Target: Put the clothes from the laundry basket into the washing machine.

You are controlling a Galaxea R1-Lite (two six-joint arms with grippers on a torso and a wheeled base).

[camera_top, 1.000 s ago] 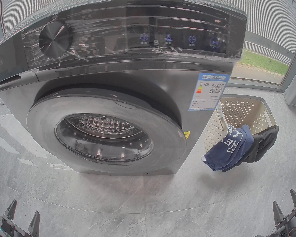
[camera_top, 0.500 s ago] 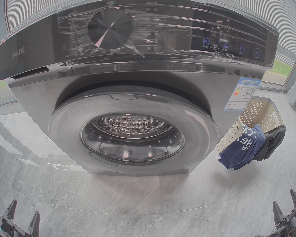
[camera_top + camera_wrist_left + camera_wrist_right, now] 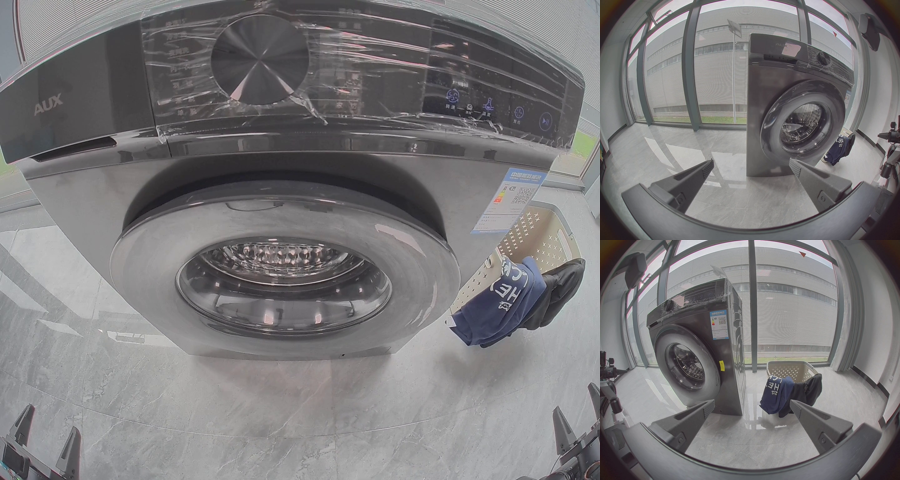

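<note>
A grey front-loading washing machine (image 3: 287, 156) stands in front of me, its round glass door (image 3: 284, 284) shut. To its right sits a beige laundry basket (image 3: 544, 234) with a navy shirt (image 3: 500, 303) and a black garment (image 3: 559, 287) draped over its rim. The same basket (image 3: 790, 369) and navy shirt (image 3: 776, 394) appear in the right wrist view. My left gripper (image 3: 45, 437) is low at the near left, open and empty. At the near right my right gripper (image 3: 578, 415) is also open and empty. Both are far from the machine and clothes.
Glossy grey tiled floor (image 3: 300, 406) lies free between me and the machine. Tall windows (image 3: 709, 72) stand behind and beside the machine. A white wall (image 3: 875, 333) runs to the right of the basket.
The head view has shifted so the machine now sits more centred and the basket nearer the right edge. Both grippers hold the same place in the picture.
</note>
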